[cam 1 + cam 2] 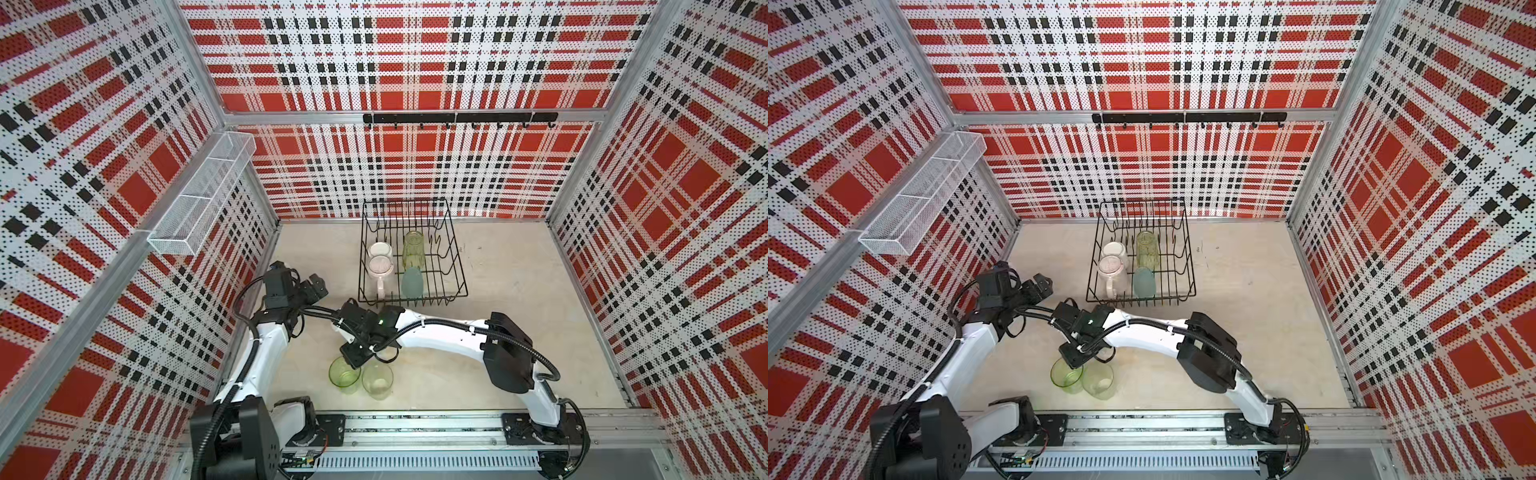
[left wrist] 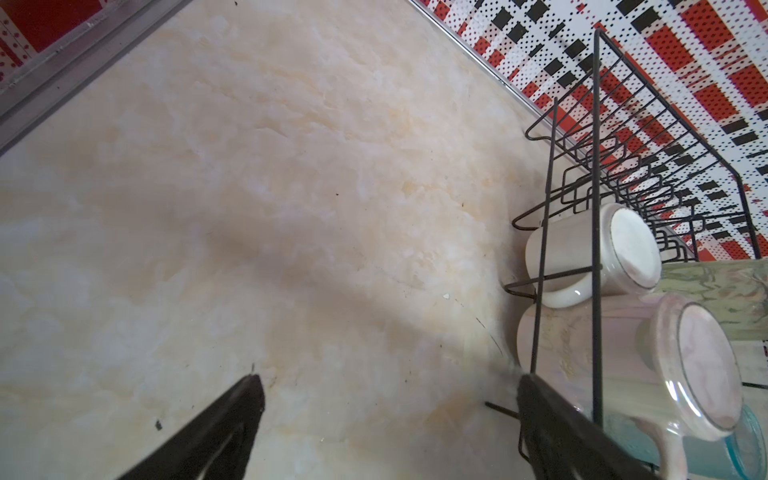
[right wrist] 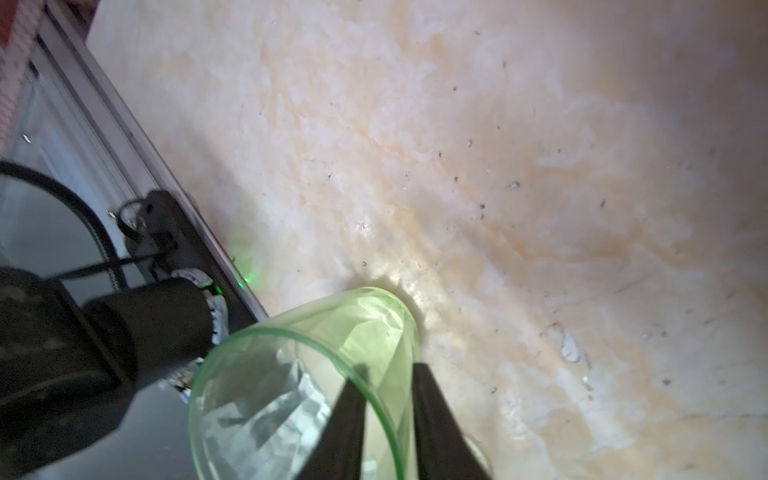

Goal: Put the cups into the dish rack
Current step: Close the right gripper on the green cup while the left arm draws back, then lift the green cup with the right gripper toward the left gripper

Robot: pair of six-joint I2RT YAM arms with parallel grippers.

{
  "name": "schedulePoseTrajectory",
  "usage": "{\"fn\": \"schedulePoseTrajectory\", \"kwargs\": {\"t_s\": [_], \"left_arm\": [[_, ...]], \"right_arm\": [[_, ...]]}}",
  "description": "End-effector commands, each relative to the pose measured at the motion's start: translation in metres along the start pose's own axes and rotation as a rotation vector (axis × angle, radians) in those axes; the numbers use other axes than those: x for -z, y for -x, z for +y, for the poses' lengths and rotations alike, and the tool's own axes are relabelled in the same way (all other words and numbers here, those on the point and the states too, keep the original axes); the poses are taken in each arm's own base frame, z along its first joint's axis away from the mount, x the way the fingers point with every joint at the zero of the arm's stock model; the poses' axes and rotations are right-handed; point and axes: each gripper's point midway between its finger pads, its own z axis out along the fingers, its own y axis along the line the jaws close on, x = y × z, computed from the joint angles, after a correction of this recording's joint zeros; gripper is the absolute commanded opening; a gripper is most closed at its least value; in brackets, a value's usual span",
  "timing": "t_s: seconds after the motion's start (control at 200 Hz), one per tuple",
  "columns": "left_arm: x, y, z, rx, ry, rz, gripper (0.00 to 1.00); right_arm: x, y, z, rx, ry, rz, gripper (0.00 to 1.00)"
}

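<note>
Two tumblers stand upright near the table's front: a bright green one (image 1: 343, 375) (image 1: 1065, 376) and, to its right, a paler green one (image 1: 377, 380) (image 1: 1098, 381). My right gripper (image 1: 354, 356) (image 3: 386, 374) is shut on the bright green tumbler's (image 3: 316, 345) rim, one finger inside and one outside. The black wire dish rack (image 1: 436, 297) (image 2: 596, 166) holds a white mug (image 1: 379, 250) (image 2: 582, 249), a pink mug (image 1: 380, 268) (image 2: 623, 353), an upturned olive-green tumbler (image 1: 413, 248) and a teal tumbler (image 1: 412, 282). My left gripper (image 1: 312, 286) (image 2: 386, 386) hangs open and empty, left of the rack.
A long white mesh basket (image 1: 199, 195) hangs on the left wall and a black hook rail (image 1: 457, 118) on the back wall. The arms' metal base rail (image 1: 415, 424) runs along the table's front edge. Plaid walls close in three sides.
</note>
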Motion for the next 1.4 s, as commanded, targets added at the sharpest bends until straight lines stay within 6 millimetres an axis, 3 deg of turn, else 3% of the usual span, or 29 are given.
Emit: {"fn": "schedulePoseTrajectory", "kwargs": {"t_s": [0.0, 0.18, 0.316, 0.506, 0.641, 0.817, 0.927, 1.042, 1.148, 1.393], "left_arm": [[0.003, 0.008, 0.001, 0.0, 0.002, -0.032, 0.98], [0.011, 0.016, -0.006, 0.016, -0.03, -0.068, 0.98], [0.019, 0.038, -0.026, 0.039, -0.094, -0.108, 0.98], [0.038, 0.069, -0.086, 0.059, -0.315, -0.141, 0.99], [0.057, 0.073, -0.135, 0.001, -0.437, -0.151, 0.99], [0.089, 0.053, -0.209, -0.027, -0.751, -0.047, 0.99], [0.12, 0.03, -0.258, -0.058, -0.989, 0.039, 1.0], [0.153, 0.003, -0.302, -0.125, -1.163, 0.111, 1.0], [0.166, -0.01, -0.323, -0.142, -1.243, 0.148, 1.0], [0.193, -0.046, -0.356, -0.188, -1.413, 0.295, 0.99]], "right_arm": [[0.009, 0.013, -0.001, 0.041, -0.036, -0.05, 0.07], [0.042, 0.041, -0.002, 0.031, -0.007, -0.203, 0.0], [0.069, 0.055, -0.014, -0.034, 0.027, -0.302, 0.0], [0.122, 0.059, -0.049, -0.159, 0.047, -0.449, 0.0], [0.183, 0.054, -0.079, -0.235, 0.054, -0.604, 0.0], [0.262, 0.03, -0.113, -0.353, 0.179, -0.806, 0.0], [0.304, 0.01, -0.134, -0.461, 0.29, -0.915, 0.0], [0.346, -0.008, -0.141, -0.498, 0.367, -1.023, 0.0], [0.367, -0.02, -0.149, -0.528, 0.38, -1.054, 0.0], [0.38, -0.021, -0.142, -0.554, 0.542, -1.045, 0.0]]}}
